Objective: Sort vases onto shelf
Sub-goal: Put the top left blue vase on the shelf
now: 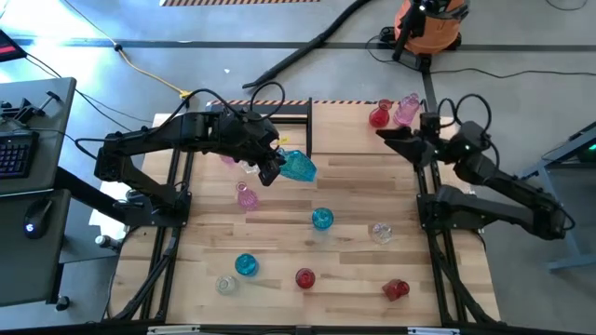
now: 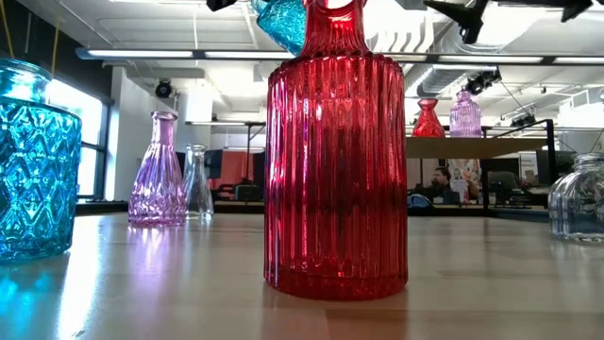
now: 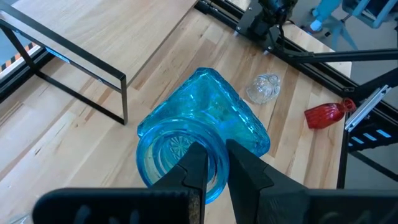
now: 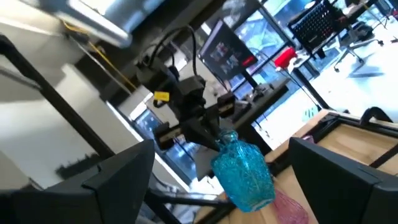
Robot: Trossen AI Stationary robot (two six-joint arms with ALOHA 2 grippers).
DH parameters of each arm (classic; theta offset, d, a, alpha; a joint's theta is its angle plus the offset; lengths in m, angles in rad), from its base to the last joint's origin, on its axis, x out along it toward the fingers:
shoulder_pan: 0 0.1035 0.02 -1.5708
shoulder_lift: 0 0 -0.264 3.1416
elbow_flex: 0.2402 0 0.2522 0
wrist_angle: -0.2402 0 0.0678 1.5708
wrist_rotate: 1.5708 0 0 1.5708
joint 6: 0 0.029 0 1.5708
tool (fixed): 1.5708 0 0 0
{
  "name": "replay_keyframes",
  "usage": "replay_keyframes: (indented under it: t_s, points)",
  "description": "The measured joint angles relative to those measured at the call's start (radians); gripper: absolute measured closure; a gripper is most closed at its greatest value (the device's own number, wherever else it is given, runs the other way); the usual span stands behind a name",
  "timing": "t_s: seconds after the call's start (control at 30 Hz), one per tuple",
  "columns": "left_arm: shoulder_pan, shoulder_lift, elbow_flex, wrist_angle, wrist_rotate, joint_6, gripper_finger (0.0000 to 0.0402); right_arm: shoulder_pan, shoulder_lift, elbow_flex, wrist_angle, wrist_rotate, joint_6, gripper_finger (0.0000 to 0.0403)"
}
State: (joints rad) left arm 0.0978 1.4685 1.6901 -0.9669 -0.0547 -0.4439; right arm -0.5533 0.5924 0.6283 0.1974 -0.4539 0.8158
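Just above the centre of the high view, we are gripping the textured blue glass vase [image 1: 299, 167] by its rim in our left gripper [image 1: 271, 170], tilted clear of the table for carrying toward the plywood-topped shelf [image 1: 349, 110]; our right gripper [image 1: 399, 138] is moving unclenched at upper right.

A big work room, like a robot lab inside an office, is seen here. A bare gray floor [image 1: 279, 28] is crossed by cables [image 1: 149, 74]. An orange shop vacuum [image 1: 428, 23] (with a long black hose) is parked past the wooden table [image 1: 354, 186]. A keyboard [image 1: 14, 154] is kept on a side desk, and a person [image 2: 439, 181] is seated far behind.
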Motion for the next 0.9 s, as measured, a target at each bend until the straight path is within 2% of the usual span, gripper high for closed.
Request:
replay_keyframes:
  t_s: [0.43,0.9]
  points:
    - [0.000,0.000,0.000,0.000,0.000,-0.001,0.0371,0.004,0.187,0.146,-0.036,-0.079,-0.155,0.0050]
    - [0.000,0.000,0.000,0.000,0.000,-0.001,0.0371,0.170,0.395,0.239,-0.045,-0.075,-0.333,0.0050]
